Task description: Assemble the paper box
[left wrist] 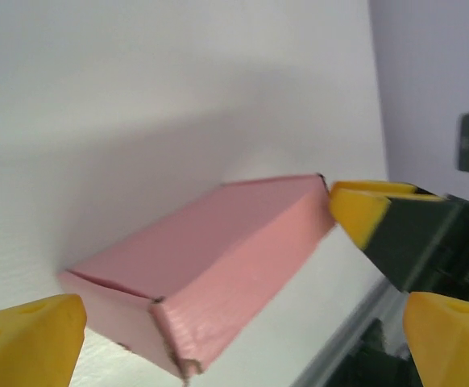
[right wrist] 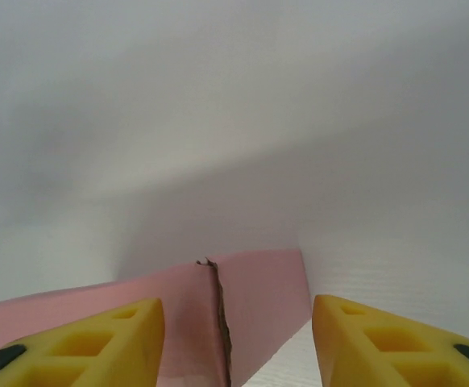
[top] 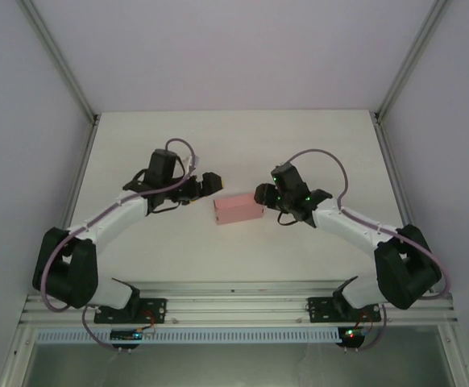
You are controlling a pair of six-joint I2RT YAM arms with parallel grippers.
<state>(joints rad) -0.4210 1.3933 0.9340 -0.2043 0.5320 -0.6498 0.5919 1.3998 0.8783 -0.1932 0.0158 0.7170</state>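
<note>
Box (top: 238,209), closed, sits at centre of tabletop (top: 218,145). Left pincer (top: 212,183) is wide open just left of it. Right pincer (top: 264,194) is parted astride its right end. Thin card: likely light, crushable, slides easily. Best pinched gently across the long walls.

paper box (top: 238,209): plain pale pink, dark seam | fingertips (right wrist: 97,339): yellow | arms (top: 122,214): white, black joints | table (top: 242,145): white | cables (top: 327,157): mauve, perhaps | lights (top: 291,192), box's 3 o'clock: green
</note>
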